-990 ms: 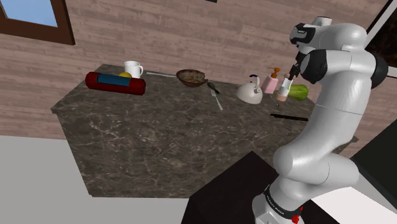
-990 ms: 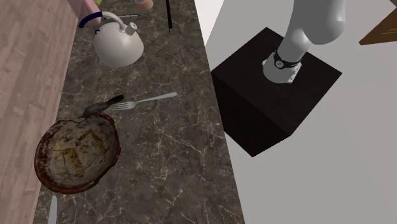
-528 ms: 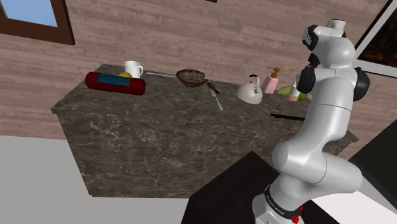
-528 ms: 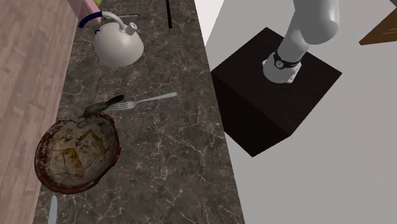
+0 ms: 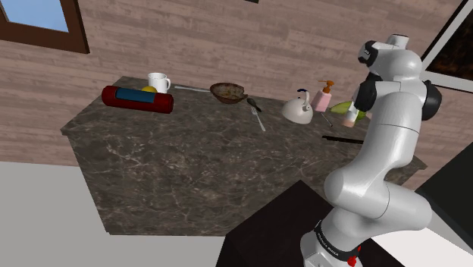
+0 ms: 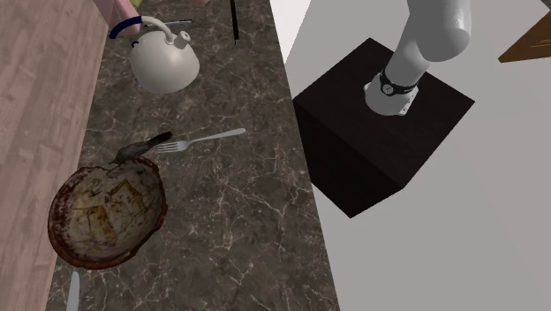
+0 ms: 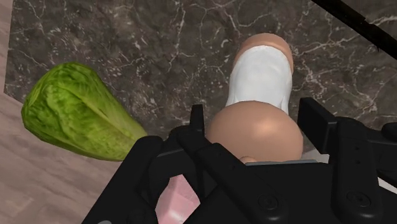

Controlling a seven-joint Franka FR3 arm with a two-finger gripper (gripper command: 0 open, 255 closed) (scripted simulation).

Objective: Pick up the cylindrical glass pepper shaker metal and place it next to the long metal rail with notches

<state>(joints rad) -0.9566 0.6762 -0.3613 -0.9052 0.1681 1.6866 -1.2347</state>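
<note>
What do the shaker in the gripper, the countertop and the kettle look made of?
Shaker: matte white body with tan ends, drawn plain. It has no glassy or metallic shine, so the material stays open.
Countertop: dark stone, likely marble, judging by its pale veining.
Kettle: smooth off-white shell with a soft sheen, perhaps enamel or ceramic. The look alone does not settle it.

Arm (image 5: 390, 129) swung upright, pepper shaker (image 5: 350, 115) carried toward shoulder view's right

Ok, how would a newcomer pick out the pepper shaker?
On the dark marble counter, go to the end by the white arm, past the pale kettle and pink pump bottle. The shaker is clasped in the black gripper beside a green leafy vegetable: a white cylinder with tan caps at both ends.
</note>
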